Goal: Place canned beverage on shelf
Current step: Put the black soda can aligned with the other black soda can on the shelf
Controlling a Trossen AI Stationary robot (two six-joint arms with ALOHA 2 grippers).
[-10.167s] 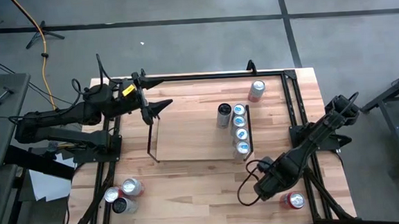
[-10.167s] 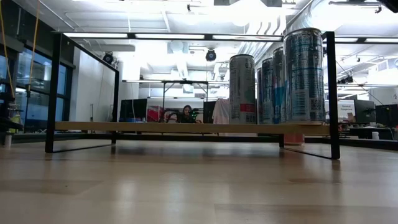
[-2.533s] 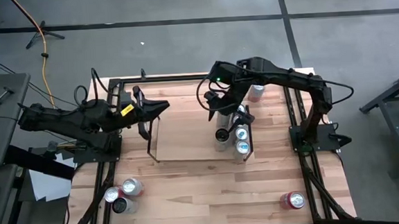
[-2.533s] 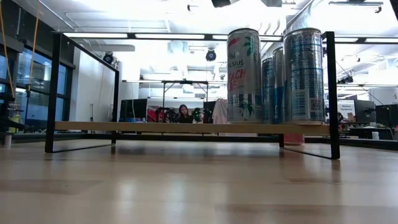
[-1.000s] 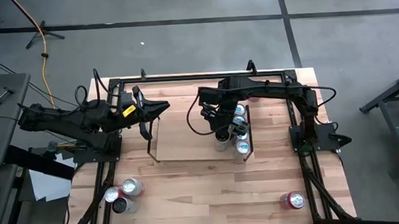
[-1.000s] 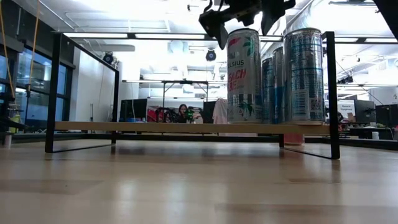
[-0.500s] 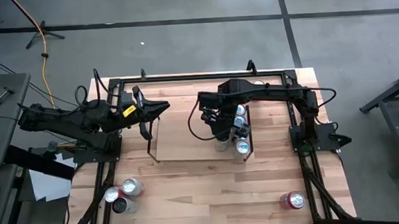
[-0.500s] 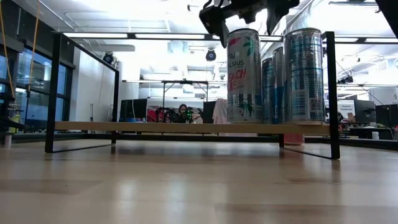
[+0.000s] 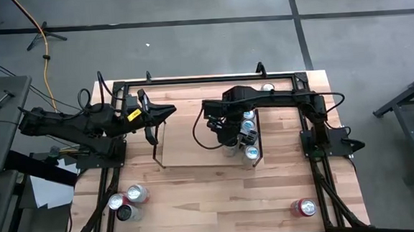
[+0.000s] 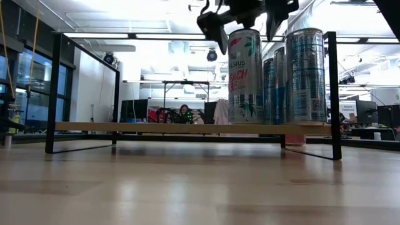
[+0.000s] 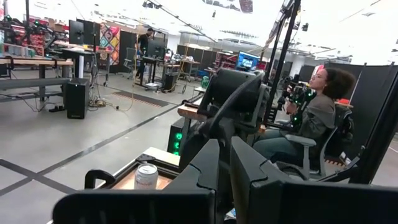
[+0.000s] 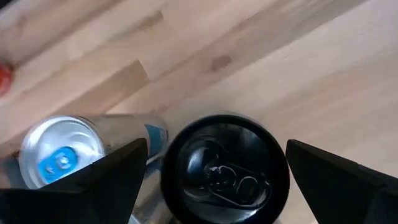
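The desk [image 9: 219, 201] is a big wood top with black rails. The shelf [image 9: 194, 142] lies in the middle of it, a low board with wire ends. The right arm reaches in from the right edge, and its claw [image 9: 226, 129] hangs over the right end of the shelf. The claw is wide open, one finger on each side of the can [image 10: 245, 75], not touching it. The can stands upright on the shelf, just beside a row of blue-top cans [image 9: 249, 133] by the right wire end.

The left claw [image 9: 165, 112] is shut and waits by the shelf's left end.

I think the can is stiff but thin, smooth and slippery, and tall enough to tip. Hold it by its round sides, near the top.

The row crowds one side. The rest of the shelf, toward the left end, is open. Straight up looks like the safest way out.
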